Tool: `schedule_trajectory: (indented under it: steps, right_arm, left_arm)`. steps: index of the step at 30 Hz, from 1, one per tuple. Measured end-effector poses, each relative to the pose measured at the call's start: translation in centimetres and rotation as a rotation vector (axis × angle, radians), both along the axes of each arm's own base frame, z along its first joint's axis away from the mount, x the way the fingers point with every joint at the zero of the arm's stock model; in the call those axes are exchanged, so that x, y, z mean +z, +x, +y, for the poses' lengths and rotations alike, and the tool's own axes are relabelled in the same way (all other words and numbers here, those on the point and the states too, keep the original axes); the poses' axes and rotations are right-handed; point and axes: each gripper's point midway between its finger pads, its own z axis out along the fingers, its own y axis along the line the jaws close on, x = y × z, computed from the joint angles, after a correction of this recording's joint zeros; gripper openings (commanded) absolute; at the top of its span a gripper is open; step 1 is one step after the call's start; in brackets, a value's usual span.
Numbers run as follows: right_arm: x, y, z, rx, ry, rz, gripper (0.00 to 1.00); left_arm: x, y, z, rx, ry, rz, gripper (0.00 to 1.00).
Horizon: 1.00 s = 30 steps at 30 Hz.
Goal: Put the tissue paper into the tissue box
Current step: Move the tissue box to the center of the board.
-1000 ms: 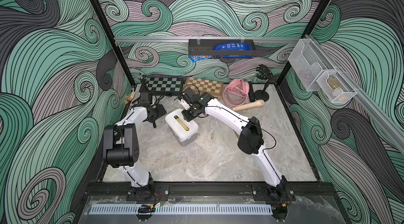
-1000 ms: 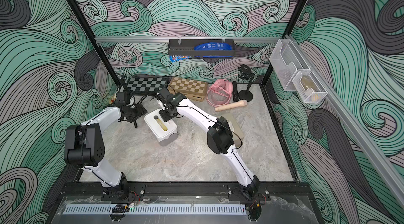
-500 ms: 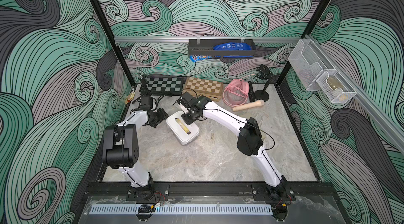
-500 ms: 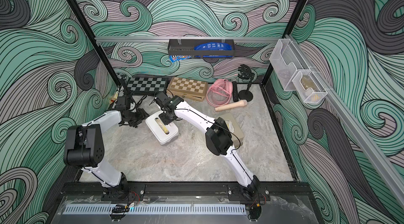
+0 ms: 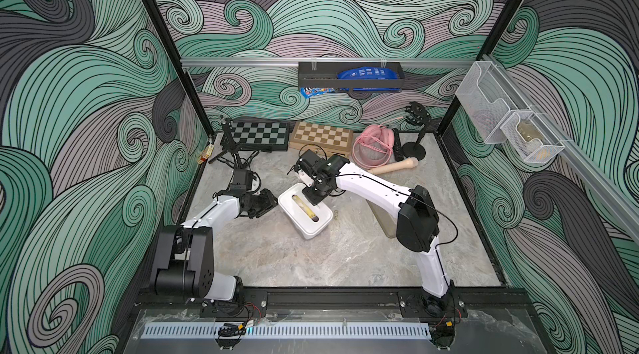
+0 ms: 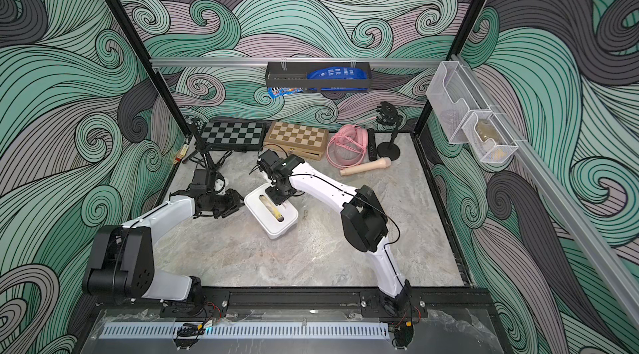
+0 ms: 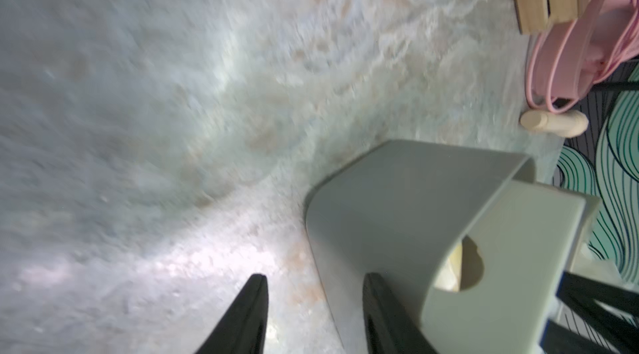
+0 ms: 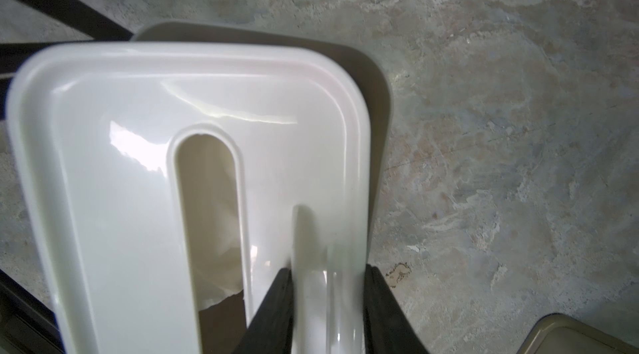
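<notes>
Left gripper (image 7: pixel 313 276): jaws apart, nothing between them, one finger just beside the tissue box (image 5: pixel 307 229) wall. Box on the table (image 5: pixel 311 266), near its middle. Inside it, tissue paper (image 8: pixel 214 231) shows through the slot in the white lid (image 8: pixel 103 162). Right gripper (image 8: pixel 328 267): clamped on the lid's edge.

Stereo pair overhead; wrist cameras near tissue box (image 8: pixel 121 93).

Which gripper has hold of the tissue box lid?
The right gripper: its jaws pinch the lid at its edge beside the slot. The left gripper is open next to the tissue box, holding nothing.
</notes>
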Motion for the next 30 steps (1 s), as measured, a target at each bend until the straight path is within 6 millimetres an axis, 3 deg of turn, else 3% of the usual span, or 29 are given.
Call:
schedule_trajectory:
  steps: [3, 6, 14, 24, 30]
  right_arm:
    - [0.0, -0.9, -1.4, -0.001, -0.01, 0.014, 0.18]
    - [0.2, -1.5, -2.2, -0.005, -0.008, 0.018, 0.18]
    - [1.6, -1.0, -1.8, -0.078, 0.047, 0.012, 0.19]
    - [1.7, -0.8, -1.8, -0.172, 0.066, 0.023, 0.2]
    - [3.0, -0.2, -1.4, -0.209, 0.092, -0.002, 0.21]
  left_arm:
    - [0.8, -1.9, -1.1, -0.028, -0.031, 0.002, 0.43]
    - [2.5, -2.2, -1.1, -0.02, -0.032, -0.038, 0.45]
    - [7.7, 0.9, 1.9, 0.095, 0.093, -0.194, 0.48]
    - [6.7, 0.9, 2.9, 0.129, 0.136, -0.174, 0.48]
    - [5.4, 0.9, 2.9, 0.126, 0.141, -0.145, 0.49]
